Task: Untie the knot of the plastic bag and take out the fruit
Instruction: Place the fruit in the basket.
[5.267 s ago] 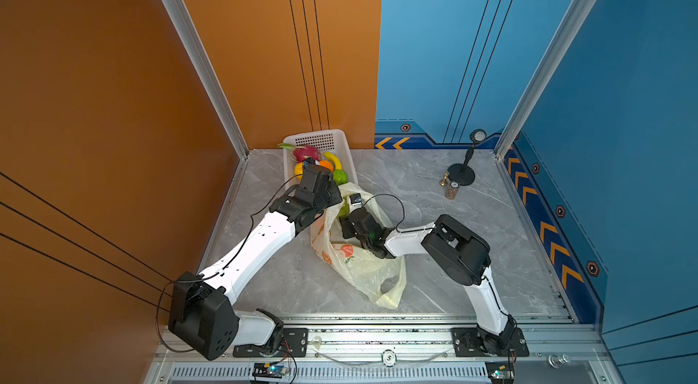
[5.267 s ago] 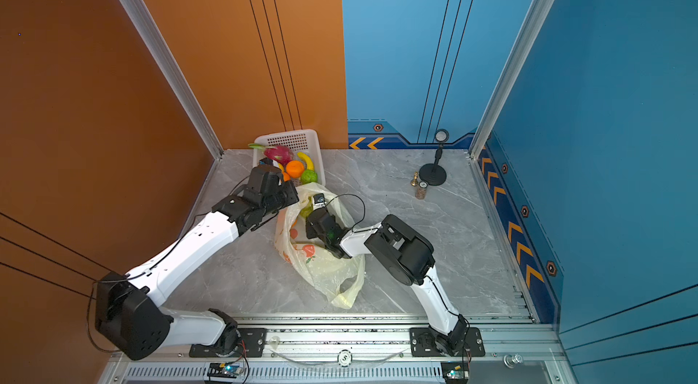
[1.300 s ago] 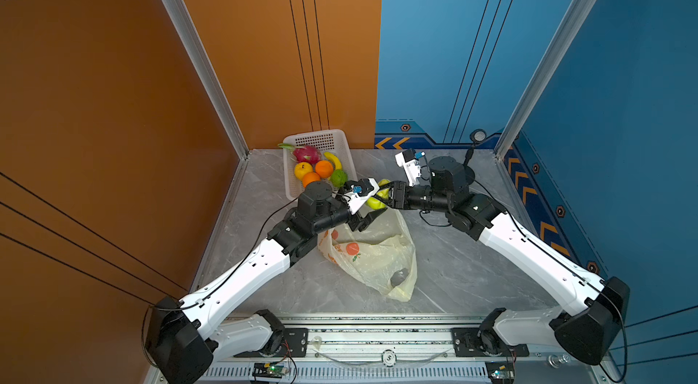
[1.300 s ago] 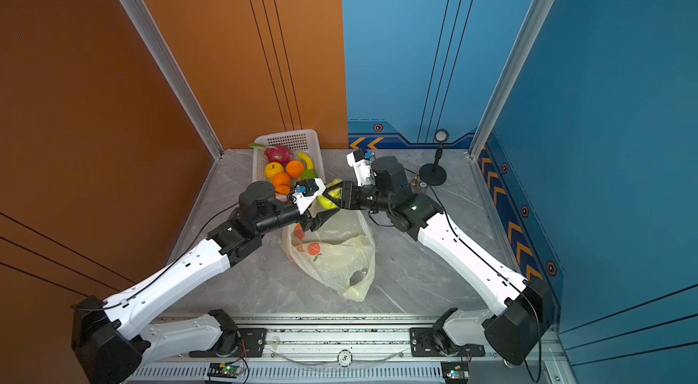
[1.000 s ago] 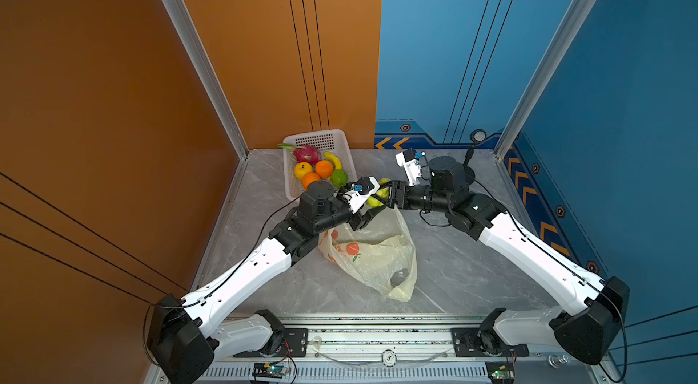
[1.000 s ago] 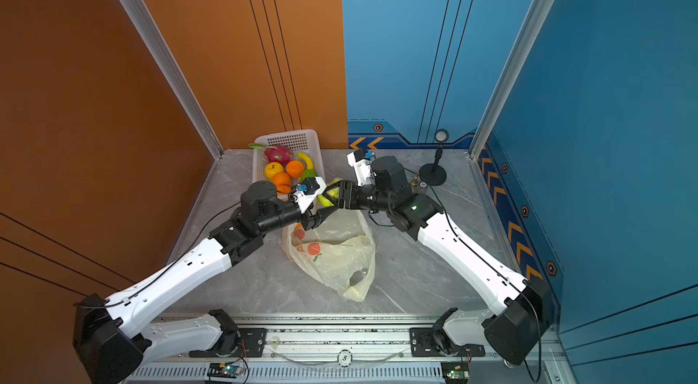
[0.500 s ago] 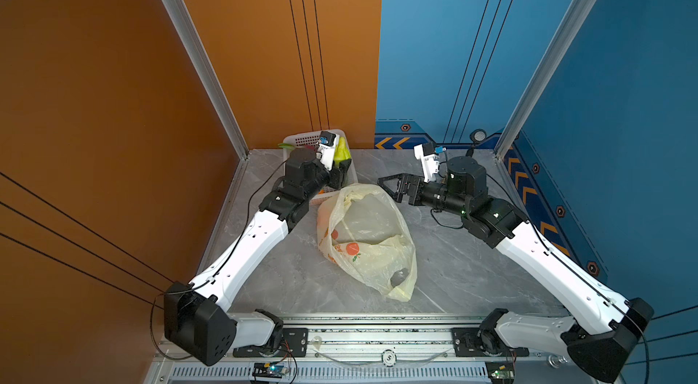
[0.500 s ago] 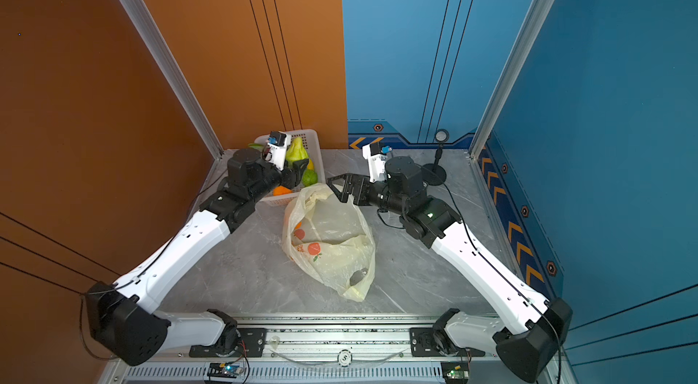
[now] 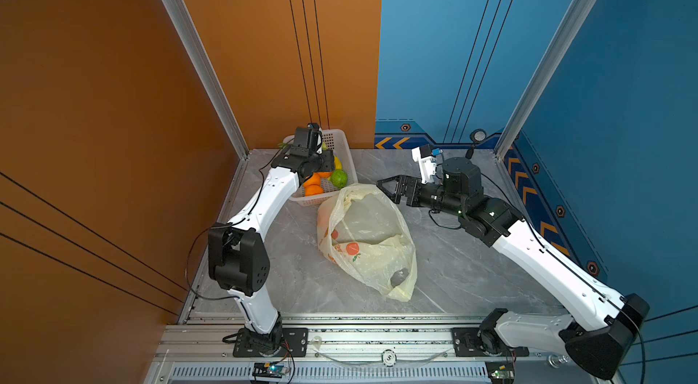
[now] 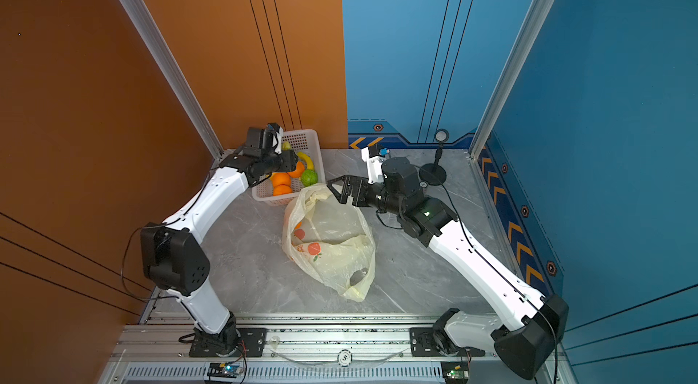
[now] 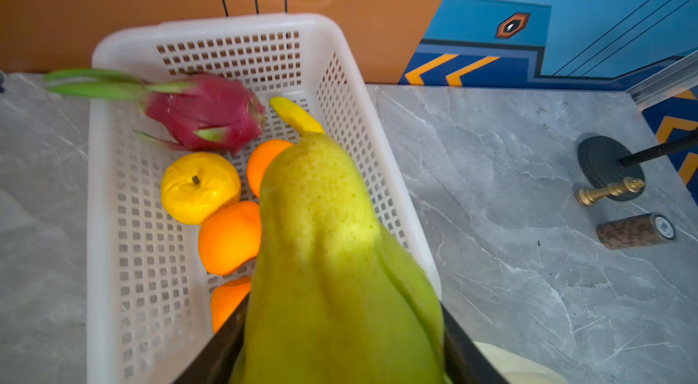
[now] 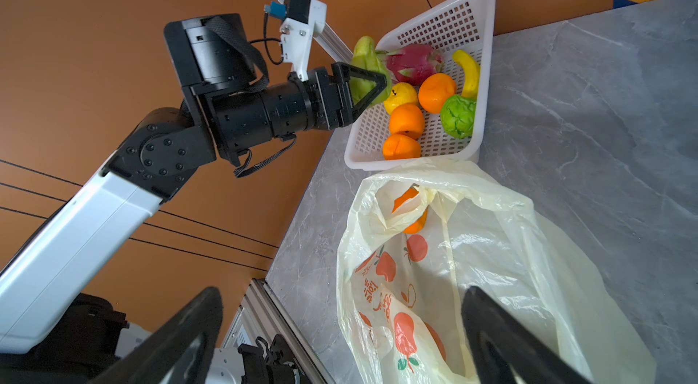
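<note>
Left fingers point(image 12: 359, 70) are clamping a yellow-green fruit point(image 11: 332, 250), holding it over the white basket point(image 9: 334, 138). Right fingers point(image 12: 181, 337) are spread wide, grasping nothing, hovering by the plastic bag point(image 9: 370, 235), which is lying open-mouthed on the table point(image 9: 453, 269) just beside the basket.

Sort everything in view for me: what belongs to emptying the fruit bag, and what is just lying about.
Job in hand:
- plastic bag, mouth open
- green-yellow fruit, held in the left pincer
- oranges and dragon fruit in the white basket
- right pincer, open by the bag

Just lying about:
- black round stand
- gold chess piece
- brown cylinder
</note>
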{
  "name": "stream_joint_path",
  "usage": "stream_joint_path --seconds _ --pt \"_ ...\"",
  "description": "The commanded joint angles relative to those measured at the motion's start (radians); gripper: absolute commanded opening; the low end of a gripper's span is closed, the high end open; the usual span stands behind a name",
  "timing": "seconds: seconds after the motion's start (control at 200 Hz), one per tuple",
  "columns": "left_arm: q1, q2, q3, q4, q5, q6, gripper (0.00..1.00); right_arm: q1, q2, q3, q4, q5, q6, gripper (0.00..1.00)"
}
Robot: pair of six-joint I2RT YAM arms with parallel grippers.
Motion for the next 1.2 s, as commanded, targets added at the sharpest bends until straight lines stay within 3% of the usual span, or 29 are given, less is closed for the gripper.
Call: stream_joint_path --seconds 0.0,0.33,0.626,0.861,0.991,1.036,1.197 --pt "0.015 0.068 0.086 -0.142 0.005 -0.062 0.38 -0.003 0.013 0.006 -0.029 0.024 0.011 1.00" --pt "0.039 0.279 0.239 -0.266 0.049 -0.084 0.38 0.005 0.016 0.029 -0.059 0.034 0.010 1.00" --pt "0.063 0.396 0.290 -0.307 0.093 -0.130 0.47 0.007 0.009 0.024 -0.066 0.043 0.014 1.00" --pt "0.064 0.359 0.280 -0.307 0.086 -0.120 0.83 0.006 0.009 0.024 -0.062 0.049 0.009 1.00" --pt "0.069 0.303 0.265 -0.307 0.085 -0.116 0.85 0.007 0.007 0.018 -0.060 0.049 0.006 1.00" --pt "0.069 0.276 0.257 -0.308 0.084 -0.115 0.90 0.006 0.004 0.016 -0.060 0.052 0.005 1.00" --pt "0.066 0.130 0.204 -0.307 0.091 -0.121 0.90 0.005 0.000 0.005 -0.052 0.060 -0.003 1.00"
